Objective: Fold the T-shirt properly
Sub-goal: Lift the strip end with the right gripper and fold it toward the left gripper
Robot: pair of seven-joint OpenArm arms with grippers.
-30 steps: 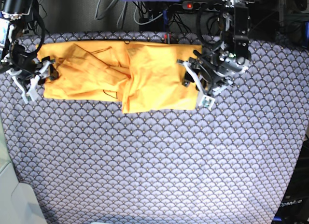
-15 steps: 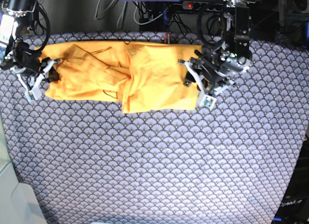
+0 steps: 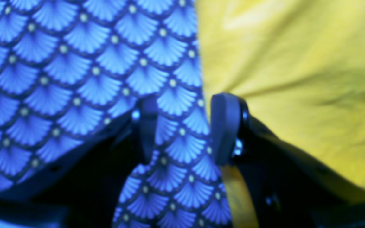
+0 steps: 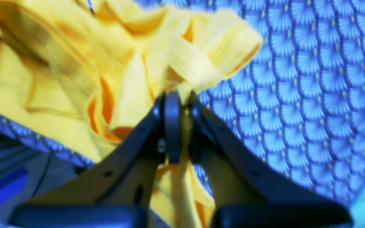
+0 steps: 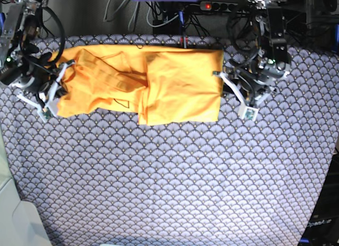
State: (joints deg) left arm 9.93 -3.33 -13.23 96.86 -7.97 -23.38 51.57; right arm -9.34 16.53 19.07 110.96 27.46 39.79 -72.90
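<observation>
Scalloped cloth [image 5: 175, 177] covering table, cables lying along far edge. Right gripper [image 4: 179, 126] at base view's left, pinching bunched edge of shirt [image 5: 153, 84], jaws narrow on fabric. Shirt lying across cloth's far part, partly folded. Left gripper [image 3: 182, 126] sitting just beside shirt's opposite edge, jaws standing apart, holding nothing, one finger [image 3: 223, 126] above the edge.

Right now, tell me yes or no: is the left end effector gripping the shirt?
No: the left end effector stands open over the patterned cloth, with the shirt beside it.
</observation>
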